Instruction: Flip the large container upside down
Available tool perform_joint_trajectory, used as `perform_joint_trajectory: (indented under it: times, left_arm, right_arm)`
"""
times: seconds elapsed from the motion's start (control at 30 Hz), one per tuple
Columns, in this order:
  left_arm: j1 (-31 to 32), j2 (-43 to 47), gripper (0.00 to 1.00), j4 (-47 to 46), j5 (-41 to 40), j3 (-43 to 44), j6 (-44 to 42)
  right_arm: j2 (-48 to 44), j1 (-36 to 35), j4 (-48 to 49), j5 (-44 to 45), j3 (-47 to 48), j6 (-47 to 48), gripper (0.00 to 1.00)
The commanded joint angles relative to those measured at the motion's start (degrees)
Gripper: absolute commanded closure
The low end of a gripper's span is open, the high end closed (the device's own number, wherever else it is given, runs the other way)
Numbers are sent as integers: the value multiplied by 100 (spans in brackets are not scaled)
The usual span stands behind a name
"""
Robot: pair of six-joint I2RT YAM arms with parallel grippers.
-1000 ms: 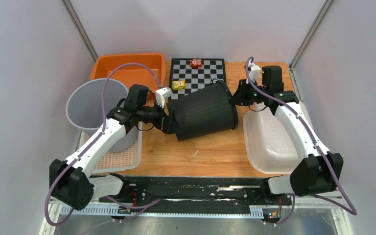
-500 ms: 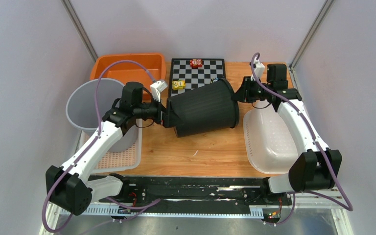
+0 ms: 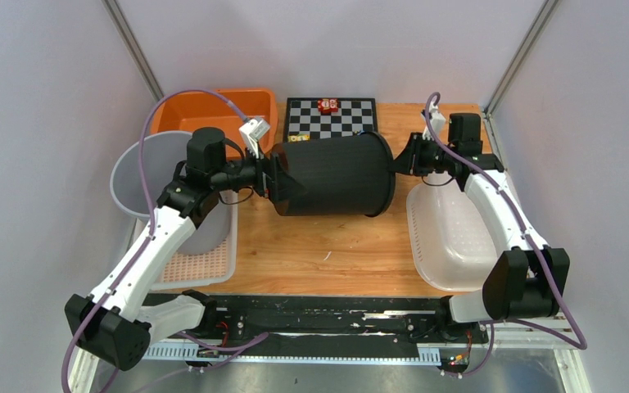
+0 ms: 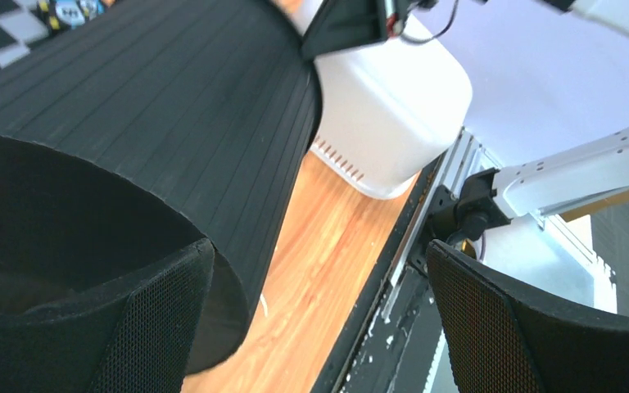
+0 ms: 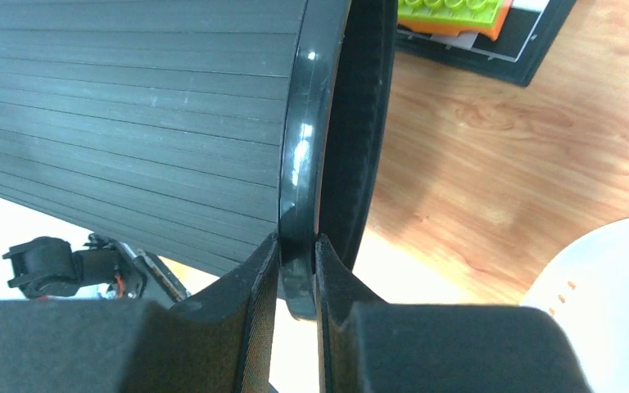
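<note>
Black ribbed plastic bin (image 3: pixel 336 176), the large container of the task, lies on its side just in front of the black-and-white chequered board (image 3: pixel 352 123). Its closed bottom points to the left of the board and its open mouth to the right, and it seems to be lifted off the wooden table (image 3: pixel 328 246). At the left-front corner of the board, the left gripper (image 3: pixel 277 173) meets the bottom end of the bin with its jaws wide apart. In the left wrist view one finger (image 4: pixel 156 319) stands before the dark bottom and the other is free in the air beside the wall, so this gripper clamps nothing. I cannot tell if it really touches the bottom or is only very near. At the right-front corner of the board, the right gripper (image 5: pixel 296 270) has its jaws pinched on the thick rim of the mouth, one finger outside and one inside. I judge the task to be about half done, because the bin is turned from upright to horizontal. What is left is the second quarter turn, so that the mouth faces down, and then to set the bin down on the table in front of the board and let it go.
</note>
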State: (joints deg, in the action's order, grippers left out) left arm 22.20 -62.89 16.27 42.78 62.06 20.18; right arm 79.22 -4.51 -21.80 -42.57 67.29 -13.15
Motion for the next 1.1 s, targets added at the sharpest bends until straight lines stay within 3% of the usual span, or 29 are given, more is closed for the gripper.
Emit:
perform_joint_trajectory:
  times: [0.0,0.43,0.8,1.07]
  left_arm:
    - [180,8,0,-922,852,241,133]
    - [180,-48,0,-810,903,490,185]
    - [187,-119,0,-845,905,495,187]
    - [189,-193,0,-853,837,613,121]
  right_arm:
    - [-187,-313,254,-1790,-431,-811,96]
    - [-583,-305,1651,-2432,-1569,-1489,95]
    - [-104,-164,1472,-2539,-1716,-933,95]
    - [62,-146,971,-2317,-1876,120,96]
